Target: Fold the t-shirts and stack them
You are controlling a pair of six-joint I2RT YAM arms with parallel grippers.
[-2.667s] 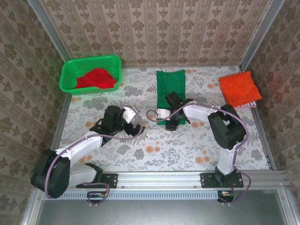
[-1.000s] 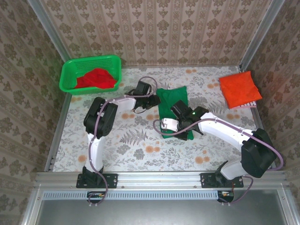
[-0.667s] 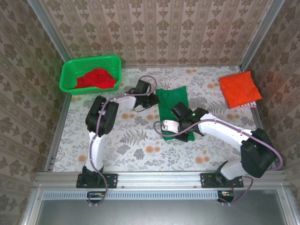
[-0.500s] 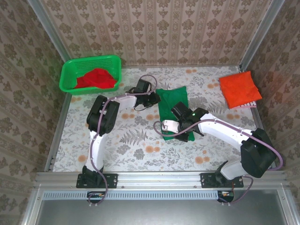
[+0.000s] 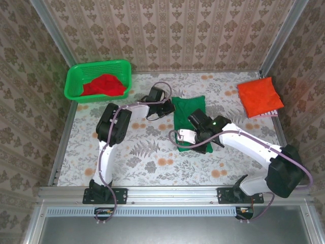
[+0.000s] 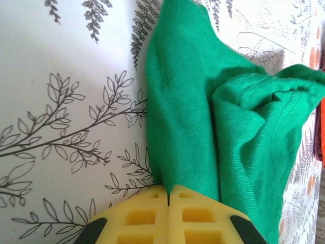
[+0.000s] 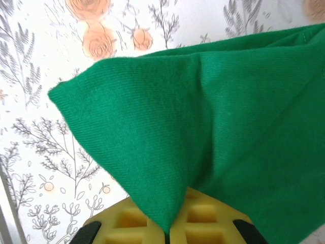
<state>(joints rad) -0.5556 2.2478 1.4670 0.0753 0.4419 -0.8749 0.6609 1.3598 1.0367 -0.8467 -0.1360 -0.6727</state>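
The dark green t-shirt (image 5: 191, 109) lies folded in a long strip at the middle of the table. My left gripper (image 5: 170, 106) is shut on its far left edge; in the left wrist view the yellow fingers (image 6: 147, 216) pinch the green cloth (image 6: 188, 101). My right gripper (image 5: 198, 144) is shut on the strip's near end, and in the right wrist view a corner of the cloth (image 7: 228, 101) runs down between its fingers (image 7: 203, 218). The orange-red t-shirt (image 5: 260, 96) lies folded at the far right. The red t-shirt (image 5: 104, 85) is crumpled in the basket.
The bright green lattice basket (image 5: 76, 76) stands at the far left corner. Patterned walls close the table on three sides. Both arms reach across the middle of the flowered tablecloth (image 5: 152, 157), the left arm (image 5: 109, 132) folded back on itself.
My left gripper has closed on the green shirt's far left edge. Both grippers and the shirt have shifted slightly to the right.
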